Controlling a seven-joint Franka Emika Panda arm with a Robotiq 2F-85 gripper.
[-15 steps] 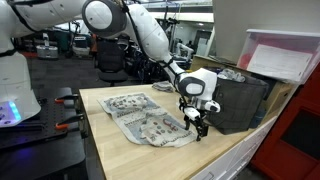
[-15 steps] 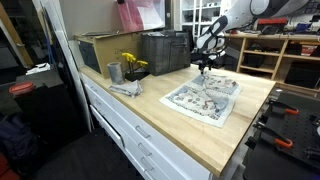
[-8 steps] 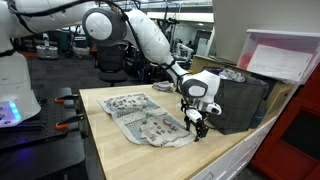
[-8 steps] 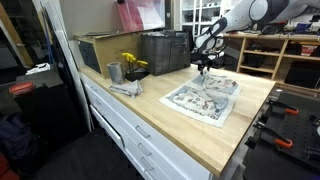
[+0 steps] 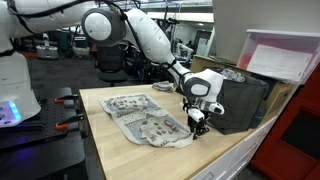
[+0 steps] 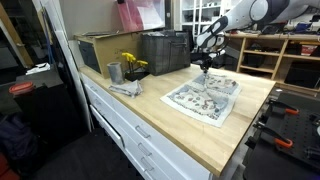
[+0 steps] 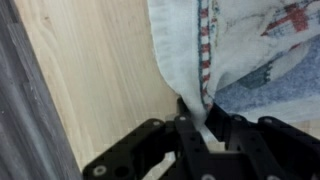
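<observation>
A patterned cloth point(image 5: 140, 115) point(image 6: 205, 97) lies spread flat on the wooden table point(image 5: 120, 150) in both exterior views. My gripper point(image 5: 197, 128) point(image 6: 205, 70) reaches down to the cloth's edge, on the side next to a dark bin. In the wrist view the cloth point(image 7: 230, 50) has a pale hem, and a fold of that hem runs down between my black fingers point(image 7: 190, 135). The gripper point(image 7: 207, 122) is closing on this edge of the cloth, right above the bare wood.
A dark bin point(image 5: 240, 100) point(image 6: 165, 50) stands just beyond the gripper. A white box point(image 5: 285, 55) sits above it. A metal cup point(image 6: 114, 72) and yellow flowers point(image 6: 132, 63) stand at the table's corner. The table's edge point(image 5: 215, 160) is close.
The jaws are closing from wide open onto the cloth's edge. The gripper has sunk slightly toward the table. The cloth lies as before.
</observation>
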